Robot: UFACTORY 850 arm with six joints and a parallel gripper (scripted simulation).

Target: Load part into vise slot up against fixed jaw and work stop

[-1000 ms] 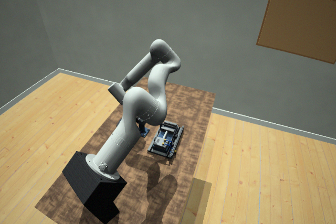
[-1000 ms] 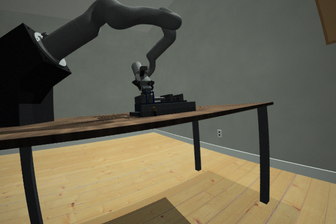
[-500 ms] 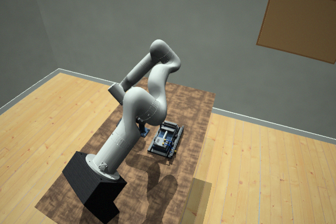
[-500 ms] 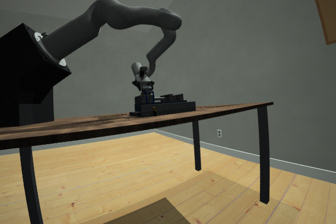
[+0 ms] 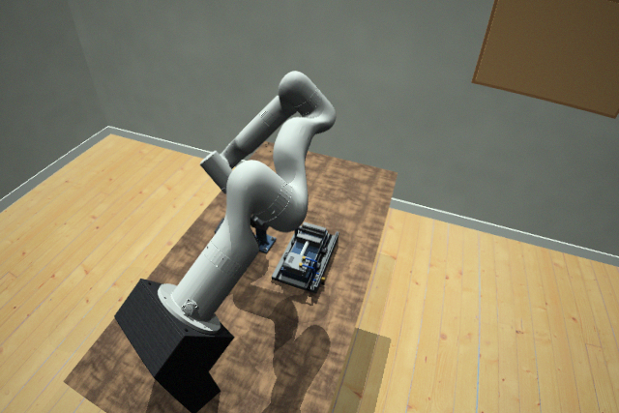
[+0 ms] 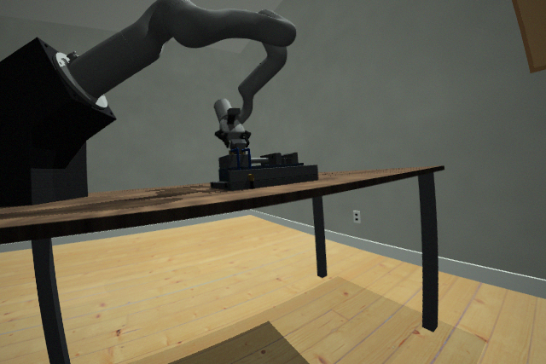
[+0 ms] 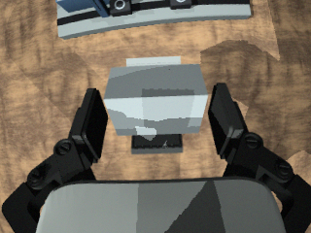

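In the wrist view the part (image 7: 155, 100), a grey block, sits on a small dark infeed plate (image 7: 157, 146) on the wooden table. My gripper (image 7: 156, 99) is open and straddles the block, one black finger on each side with a small gap to each. Nothing is held. In the top view the vise (image 5: 306, 258) sits to the right of the arm, which hides the gripper and the block. In the exterior view the gripper (image 6: 233, 141) hangs low, at the vise's left end (image 6: 264, 172).
The thin white strip (image 7: 154, 62) just behind the block is the lit far end of the infeed plate. The black robot pedestal (image 5: 169, 343) stands at the near end of the table. The table edge (image 5: 372, 258) runs to the right of the vise.
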